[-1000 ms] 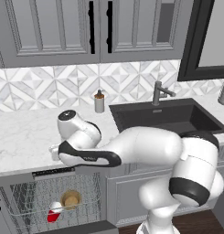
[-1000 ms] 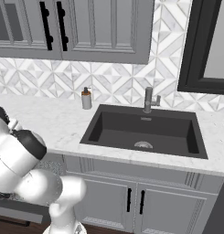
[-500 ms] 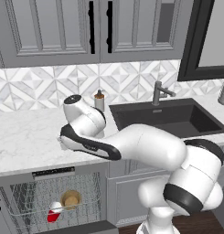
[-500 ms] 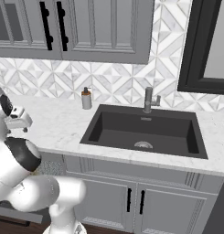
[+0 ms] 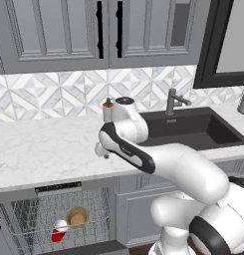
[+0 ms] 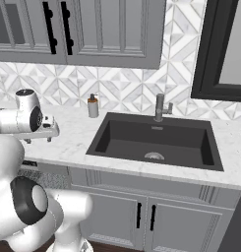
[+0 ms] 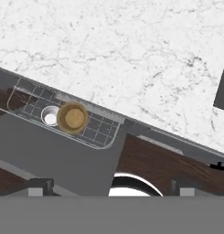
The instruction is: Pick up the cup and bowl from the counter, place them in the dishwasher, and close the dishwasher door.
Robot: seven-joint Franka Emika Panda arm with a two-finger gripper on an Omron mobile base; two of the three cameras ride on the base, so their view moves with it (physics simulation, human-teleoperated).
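Cup [image 5: 58, 231] and bowl [image 5: 77, 217] already lie side by side in dishwasher [image 5: 59, 219] rack under the surface [image 5: 44, 149], jaws apart w/ nothing held, so I judge only closing the door is left.

white marble worktop [image 6: 77, 138] with dark inset sink [image 6: 156, 142]; grey tap [image 6: 160, 107] behind sink; soap bottle [image 6: 93, 106] upright near tiled wall; white arm [image 6: 23, 120] over worktop's left end; grey cabinet doors [image 6: 141, 221] below.
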